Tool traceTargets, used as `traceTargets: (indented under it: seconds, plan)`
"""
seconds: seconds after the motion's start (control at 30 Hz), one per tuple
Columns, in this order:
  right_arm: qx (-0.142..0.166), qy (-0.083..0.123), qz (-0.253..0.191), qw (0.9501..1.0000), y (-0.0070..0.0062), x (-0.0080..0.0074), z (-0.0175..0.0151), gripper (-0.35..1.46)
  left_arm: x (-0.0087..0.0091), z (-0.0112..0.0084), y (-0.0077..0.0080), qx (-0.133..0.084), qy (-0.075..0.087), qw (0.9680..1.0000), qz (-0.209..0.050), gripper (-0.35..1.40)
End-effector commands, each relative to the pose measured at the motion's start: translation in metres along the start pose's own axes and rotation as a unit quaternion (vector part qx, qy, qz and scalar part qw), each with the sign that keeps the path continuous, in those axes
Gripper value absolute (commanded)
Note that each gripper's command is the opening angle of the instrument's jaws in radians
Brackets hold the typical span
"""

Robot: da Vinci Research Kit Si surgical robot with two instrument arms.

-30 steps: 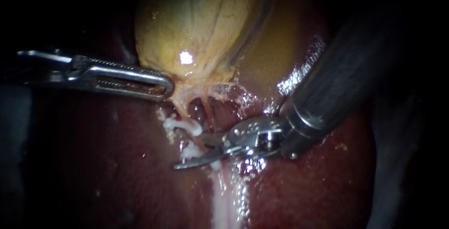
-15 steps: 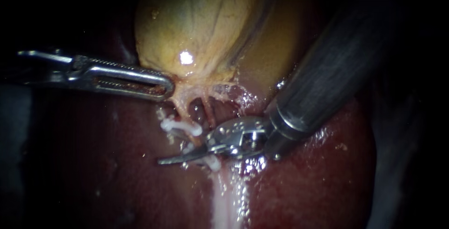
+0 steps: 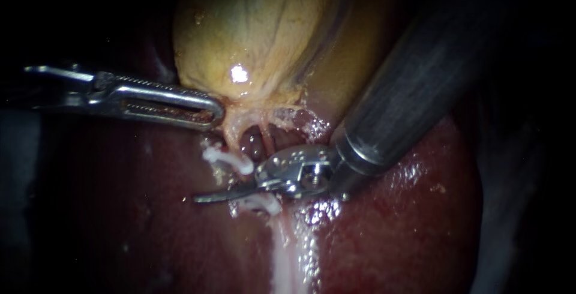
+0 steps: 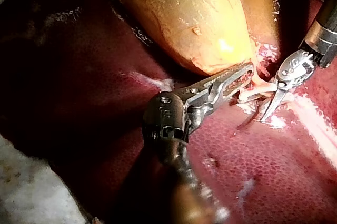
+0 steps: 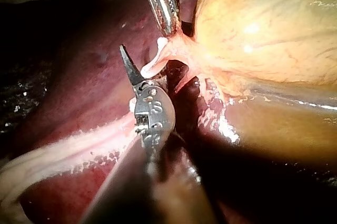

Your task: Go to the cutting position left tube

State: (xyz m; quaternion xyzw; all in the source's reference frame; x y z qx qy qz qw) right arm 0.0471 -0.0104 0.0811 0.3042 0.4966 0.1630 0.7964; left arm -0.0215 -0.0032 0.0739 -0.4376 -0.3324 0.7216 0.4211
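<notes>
2 instruments: the left instrument (image 3: 211, 113) has its jaws clamped on the neck of 1 gallbladder (image 3: 252, 36). The right instrument (image 3: 211, 197) has its blades apart between 2 white clips (image 3: 231, 159).

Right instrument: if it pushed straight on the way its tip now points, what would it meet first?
Most likely the liver. The right instrument reaches past the white clip, and only bare liver surface shows ahead, though depth is unclear.

Open liver (image 3: 120, 222) lies free below and left of the white clips (image 3: 228, 159), but above them the left instrument (image 3: 210, 113), clamped on the gallbladder (image 3: 252, 36) neck, bars the way, and the right instrument (image 3: 207, 197) with its thick shaft fills the right side.
</notes>
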Motion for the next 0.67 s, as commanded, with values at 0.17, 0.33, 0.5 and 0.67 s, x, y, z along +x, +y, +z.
traceTargets:
  seconds: [0.17,0.33,0.5,0.67]
  plan:
    - [0.000,0.000,0.000,1.0000,0.0001,0.0001,0.0002,1.42,0.0000,0.0000,0.0000,0.000,0.000,1.0000,0.000,-0.35]
    - [0.000,0.000,0.000,1.0000,0.0001,0.0001,0.0002,1.42,0.0000,0.0000,0.0000,0.000,0.000,1.0000,0.000,-0.35]
    - [0.000,0.000,0.000,1.0000,0.0001,0.0001,0.0002,1.42,0.0000,0.0000,0.0000,0.000,0.000,1.0000,0.000,-0.35]
    - [-0.001,0.000,0.003,1.0000,0.0001,0.0000,0.0002,1.42,0.0000,0.0000,0.0000,0.000,0.000,1.0000,0.000,-0.35]
